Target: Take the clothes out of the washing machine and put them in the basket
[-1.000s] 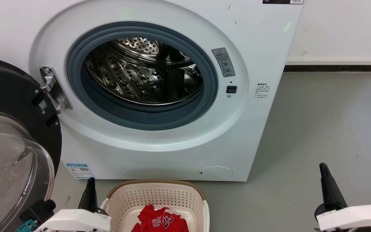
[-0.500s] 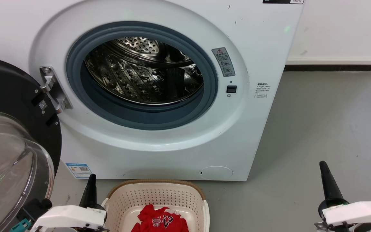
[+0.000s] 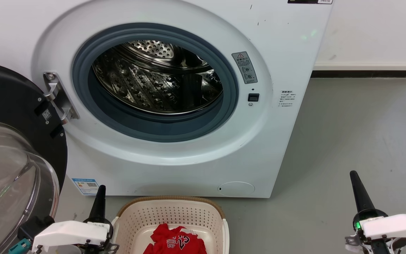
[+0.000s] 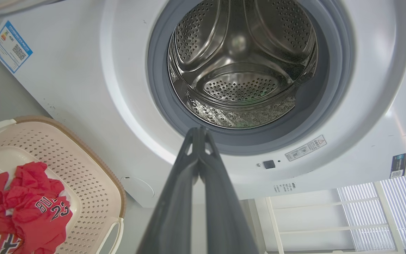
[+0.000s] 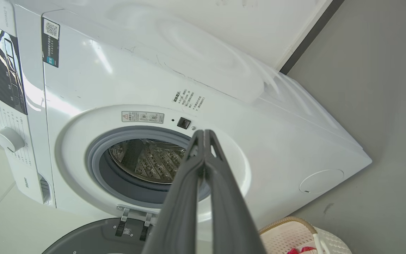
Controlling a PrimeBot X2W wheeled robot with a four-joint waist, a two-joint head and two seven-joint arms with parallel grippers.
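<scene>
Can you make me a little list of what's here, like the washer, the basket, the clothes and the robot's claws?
washing machine: white, door swung open at its left
drum: shiny steel, no clothes seen inside
basket: cream, on the floor before the washing machine
clothes: red, lying in the basket
left claw: shut, empty, beside the basket
right claw: shut, empty, above the floor

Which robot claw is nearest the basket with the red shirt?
The left gripper, dark-fingered, right beside the cream perforated plastic basket; the right gripper stands far off over grey floor.
</scene>
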